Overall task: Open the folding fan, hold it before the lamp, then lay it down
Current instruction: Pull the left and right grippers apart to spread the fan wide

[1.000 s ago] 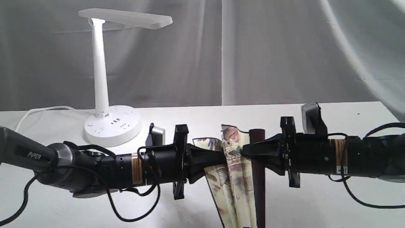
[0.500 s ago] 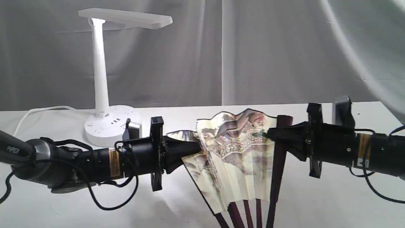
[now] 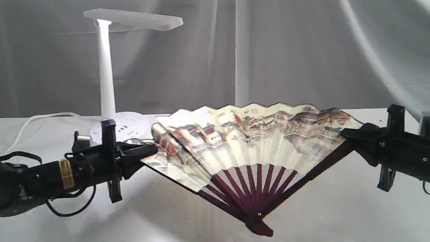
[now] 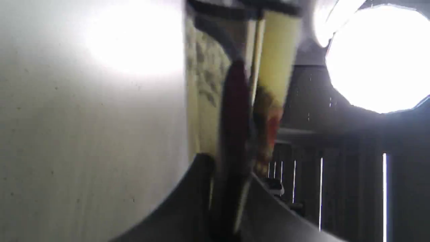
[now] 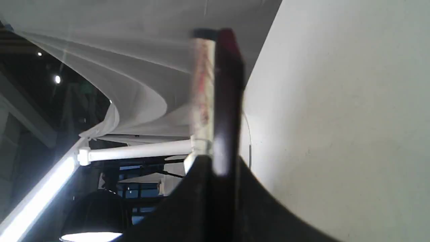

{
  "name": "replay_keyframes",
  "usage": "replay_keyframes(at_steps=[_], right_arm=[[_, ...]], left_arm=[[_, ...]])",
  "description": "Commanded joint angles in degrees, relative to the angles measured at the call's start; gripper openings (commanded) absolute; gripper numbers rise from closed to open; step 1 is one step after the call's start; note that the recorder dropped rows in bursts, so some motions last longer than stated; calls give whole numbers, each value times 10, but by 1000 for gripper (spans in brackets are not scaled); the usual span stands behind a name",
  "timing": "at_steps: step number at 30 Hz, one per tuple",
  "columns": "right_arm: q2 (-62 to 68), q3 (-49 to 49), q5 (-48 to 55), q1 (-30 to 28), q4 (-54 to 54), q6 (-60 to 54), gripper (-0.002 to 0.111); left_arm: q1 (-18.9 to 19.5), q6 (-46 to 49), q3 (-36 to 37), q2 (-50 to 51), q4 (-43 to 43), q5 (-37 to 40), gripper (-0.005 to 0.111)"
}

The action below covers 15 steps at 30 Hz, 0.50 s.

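The left claw (image 3: 147, 153) and right claw (image 3: 346, 134) each clamp a guard of the spread cream paper fan (image 3: 255, 141); the white plastic desk lamp (image 3: 106, 67) stands behind its left edge.

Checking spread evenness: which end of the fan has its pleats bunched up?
The end in the left gripper, on the side of the lamp: the pleats of the folding fan overlap there. Toward the right gripper they lie spread flat.

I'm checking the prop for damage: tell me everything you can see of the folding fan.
The folding fan is spread wide, pivot lowest: pleated cream paper, black-edged, painted with a village landscape, on dark maroon wooden-looking ribs. No tear shows. The left gripper and right gripper each pinch one outer guard.
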Motion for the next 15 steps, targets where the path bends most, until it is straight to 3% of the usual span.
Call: replay_keyframes(at_steps=[1, 15], right_arm=[[-2, 2, -5, -16, 13, -3, 0], [-2, 2, -5, -50, 38, 12, 0]], left_arm=[[31, -12, 23, -26, -17, -7, 0], [157, -12, 131, -129, -16, -7, 0]])
